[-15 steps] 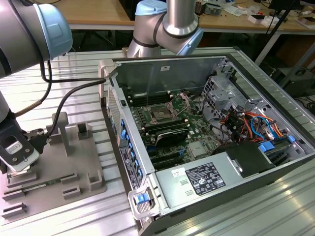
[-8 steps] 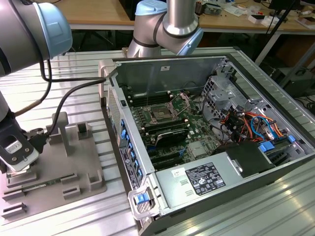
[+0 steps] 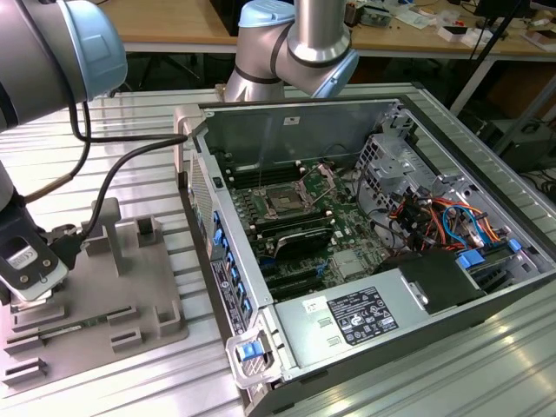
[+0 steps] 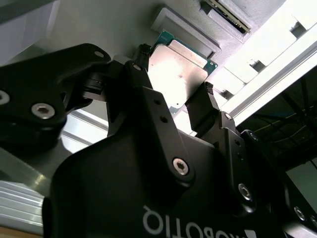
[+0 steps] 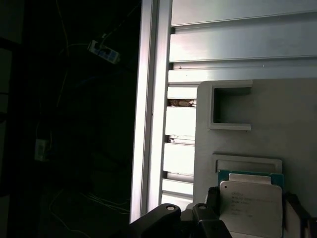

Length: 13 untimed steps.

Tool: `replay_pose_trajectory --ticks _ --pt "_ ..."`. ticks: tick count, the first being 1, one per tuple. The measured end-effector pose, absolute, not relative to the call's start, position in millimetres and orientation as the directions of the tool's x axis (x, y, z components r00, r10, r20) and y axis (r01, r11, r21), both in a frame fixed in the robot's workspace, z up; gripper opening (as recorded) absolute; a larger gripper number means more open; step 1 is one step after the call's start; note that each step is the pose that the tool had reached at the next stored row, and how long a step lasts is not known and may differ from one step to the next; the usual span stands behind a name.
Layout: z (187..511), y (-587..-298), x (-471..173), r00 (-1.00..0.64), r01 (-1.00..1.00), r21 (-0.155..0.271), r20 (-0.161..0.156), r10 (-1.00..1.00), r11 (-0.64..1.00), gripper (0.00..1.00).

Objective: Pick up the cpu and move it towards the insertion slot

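The cpu [image 4: 179, 74] is a flat square chip with a silvery top and a thin teal rim. It lies between my two black fingers [image 4: 207, 96], which press against its opposite edges. In the first wrist view the cpu [image 5: 250, 202] sits just over the grey tray [image 5: 297, 129], beside a raised block. My gripper [image 3: 33, 276] hangs low over the grey tray [image 3: 148, 287] at the exterior view's left. The insertion slot [image 3: 287, 201], a square socket with a dark centre and its metal plate raised, lies on the motherboard inside the open computer case, well to the right of the gripper.
The open computer case [image 3: 391, 252] holds cables, drive bays and a power supply. Its side wall [image 3: 213, 234] stands between tray and socket. Raised blocks [image 3: 109, 234] rise from the tray. A black cable [image 3: 113, 169] hangs from the arm. Ribbed aluminium table [image 3: 452, 365] lies all around.
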<state>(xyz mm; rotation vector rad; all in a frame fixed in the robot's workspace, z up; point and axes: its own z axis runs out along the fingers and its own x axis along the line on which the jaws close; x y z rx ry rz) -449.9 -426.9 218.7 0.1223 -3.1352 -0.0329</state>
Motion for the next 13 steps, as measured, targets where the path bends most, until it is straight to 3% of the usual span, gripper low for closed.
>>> replay_pose_trajectory --ticks 13 --pt "222.4 -426.9 -449.9 -0.997 -0.078 0.022 0.003 -0.078 0.997 0.55"
